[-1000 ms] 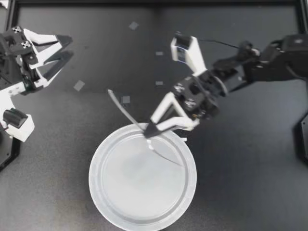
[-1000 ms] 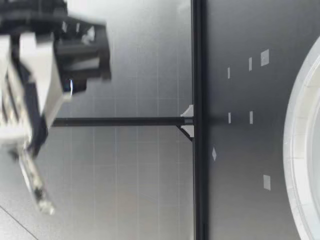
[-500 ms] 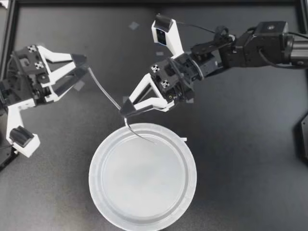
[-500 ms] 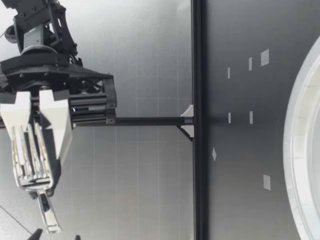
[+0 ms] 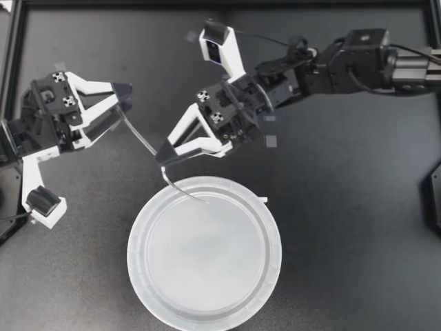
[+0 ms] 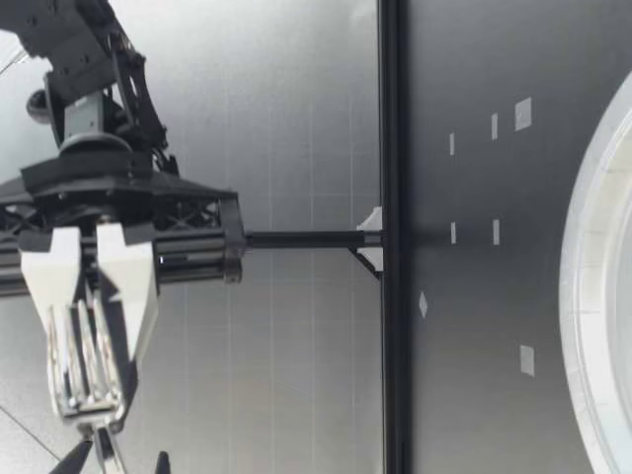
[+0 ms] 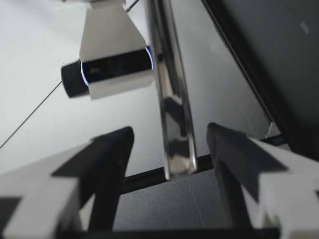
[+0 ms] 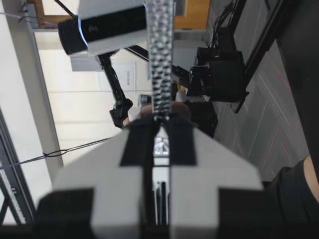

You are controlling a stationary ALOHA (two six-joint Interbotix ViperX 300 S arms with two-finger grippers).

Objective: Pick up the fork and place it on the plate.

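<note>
The metal fork (image 5: 148,146) hangs in the air, slanting from the plate's far rim out toward my left arm. My right gripper (image 5: 163,157) is shut on its neck, with the tines (image 5: 196,195) over the clear plate (image 5: 138,227). My left gripper (image 5: 124,98) is open, and the handle's end lies between its fingers. In the left wrist view the handle (image 7: 172,114) runs between the dark fingertips (image 7: 112,159), apart from both. The right wrist view shows the textured handle (image 8: 160,59) sticking out ahead of the shut gripper (image 8: 157,137). In the low view the fork (image 6: 84,370) is high above the table.
Small pale tape squares (image 5: 271,141) dot the dark table behind the plate. A black frame rail (image 6: 392,148) runs along the table's far edge. The plate has a small tab (image 5: 264,200) on its right rim.
My right gripper has carried the fork left and away from the plate's middle. My left gripper has come in toward it, and the handle's end now lies between its open fingers.
</note>
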